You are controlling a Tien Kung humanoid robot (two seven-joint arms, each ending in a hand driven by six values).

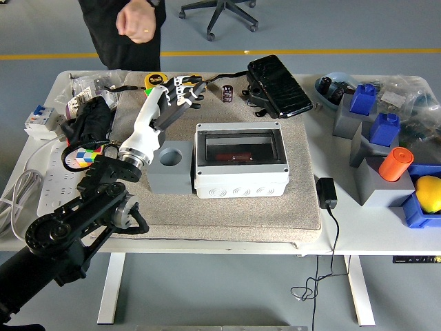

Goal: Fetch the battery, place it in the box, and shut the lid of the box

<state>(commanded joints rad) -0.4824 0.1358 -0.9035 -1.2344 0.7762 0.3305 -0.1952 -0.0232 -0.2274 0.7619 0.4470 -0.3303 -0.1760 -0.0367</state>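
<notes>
The robot's left hand (180,93) is raised over the far left part of the grey mat (227,207), and its white forearm goes up from the black arm at the lower left. The fingers (191,88) are loosely spread and bent a little, and they hold nothing. The right hand is not in the picture. The white box (241,160) stands in the middle of the mat with its clear lid lying flat over the opening, and through the lid a dark reddish thing is visible inside; I cannot tell what it is. A small dark battery (227,94) stands upright on the far side of the mat, just to the right of the fingers and apart from them. A grey block (170,167) with a round hole on top touches the left side of the box. A black case (278,85) lies behind the box, tilted toward the right. A person stands at the far left side of the table (386,227), with one hand (140,23) closed in a fist above the table edge. On the right side there are an orange cylinder (395,164) and a yellow ball (428,192).
</notes>
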